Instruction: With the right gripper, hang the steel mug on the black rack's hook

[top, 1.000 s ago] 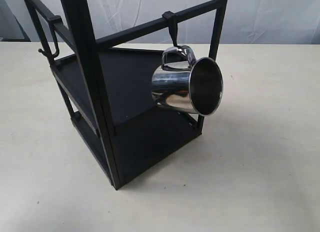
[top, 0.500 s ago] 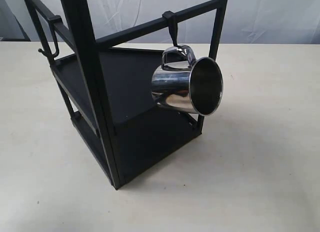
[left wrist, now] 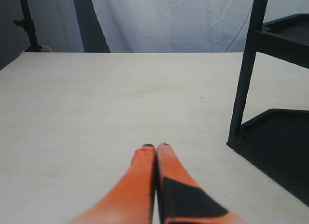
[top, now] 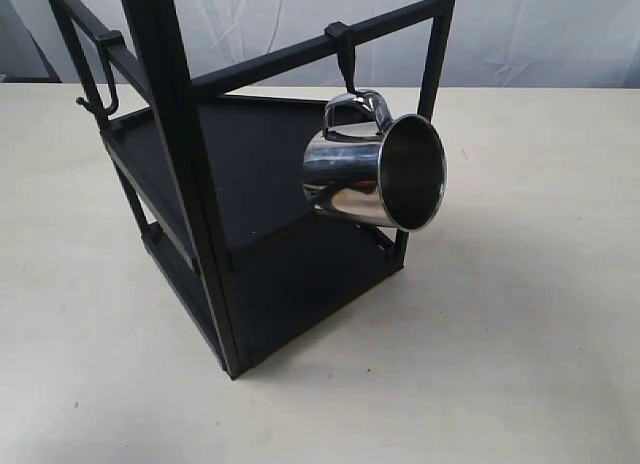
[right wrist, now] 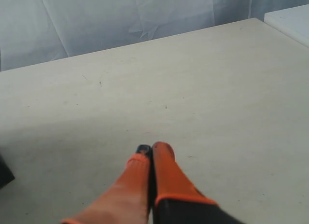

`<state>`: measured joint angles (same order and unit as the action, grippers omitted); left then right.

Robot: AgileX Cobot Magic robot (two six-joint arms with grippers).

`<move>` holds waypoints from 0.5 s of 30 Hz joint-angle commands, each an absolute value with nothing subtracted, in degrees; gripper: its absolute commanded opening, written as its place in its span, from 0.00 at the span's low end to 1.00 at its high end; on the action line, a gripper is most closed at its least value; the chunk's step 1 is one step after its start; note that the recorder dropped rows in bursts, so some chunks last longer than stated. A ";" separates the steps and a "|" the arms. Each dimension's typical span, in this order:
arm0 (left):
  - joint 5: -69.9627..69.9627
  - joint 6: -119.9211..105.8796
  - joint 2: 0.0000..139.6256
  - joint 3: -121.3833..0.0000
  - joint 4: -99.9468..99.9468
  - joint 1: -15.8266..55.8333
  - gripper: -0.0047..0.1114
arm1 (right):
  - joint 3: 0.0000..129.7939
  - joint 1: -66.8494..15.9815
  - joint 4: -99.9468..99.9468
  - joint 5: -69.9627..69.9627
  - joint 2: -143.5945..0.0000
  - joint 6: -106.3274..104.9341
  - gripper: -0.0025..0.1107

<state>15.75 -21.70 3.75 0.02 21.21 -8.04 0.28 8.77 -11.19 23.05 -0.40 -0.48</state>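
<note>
The steel mug (top: 372, 174) hangs by its looped handle from the short black peg hook (top: 344, 52) clipped on a crossbar of the black rack (top: 185, 184), its open mouth tilted toward the right. No gripper shows in the exterior view. My right gripper (right wrist: 151, 147) is shut with nothing between its orange fingers, low over bare table, away from the mug. My left gripper (left wrist: 155, 147) is shut and empty too, over the table with a post of the black rack (left wrist: 244, 84) to one side.
A thin curved black hook (top: 103, 79) hangs on the rack's left crossbar. The rack's lower shelf (left wrist: 285, 137) lies close to the left gripper. White cloth backs the table. A pale block (right wrist: 289, 19) shows at the table's far corner.
</note>
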 commanded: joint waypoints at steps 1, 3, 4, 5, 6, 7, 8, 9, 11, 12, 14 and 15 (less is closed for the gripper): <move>14.84 -21.78 3.34 0.00 22.03 -7.82 0.05 | 0.00 9.15 -10.72 22.58 0.00 -0.34 0.02; 14.84 -21.78 3.34 0.00 22.03 -7.82 0.05 | 0.00 9.15 -10.72 22.58 0.00 -0.34 0.02; 14.84 -21.78 3.34 0.00 22.03 -7.82 0.05 | 0.00 9.15 -10.89 22.58 0.00 -0.35 0.02; 14.84 -21.78 3.34 0.00 22.03 -7.82 0.05 | 0.00 9.15 -10.97 22.58 0.00 -0.35 0.02; 14.84 -21.78 3.34 0.00 22.03 -7.82 0.05 | 0.00 9.15 -11.10 22.58 0.00 -0.35 0.02; 14.84 -21.78 3.34 0.00 22.03 -7.82 0.05 | 0.00 9.15 -11.10 22.58 0.00 -0.35 0.02; 14.84 -21.78 3.34 0.00 22.03 -7.82 0.05 | 0.00 9.15 -11.10 22.58 0.00 -0.35 0.02; 14.84 -21.78 3.34 0.00 22.03 -7.82 0.05 | 0.00 9.15 -11.10 22.58 0.00 -0.35 0.02; 14.84 -21.78 3.34 0.00 22.03 -7.82 0.05 | 0.00 9.15 -11.10 22.58 0.00 -0.35 0.02; 14.84 -21.78 3.34 0.00 22.03 -7.82 0.05 | 0.00 9.15 -11.10 22.58 0.00 -0.35 0.02; 14.84 -21.78 3.34 0.00 22.03 -7.82 0.05 | 0.00 9.15 -11.10 22.58 0.00 -0.35 0.02; 14.84 -21.78 3.34 0.00 22.03 -7.82 0.05 | 0.00 9.15 -11.10 22.58 0.00 -0.35 0.02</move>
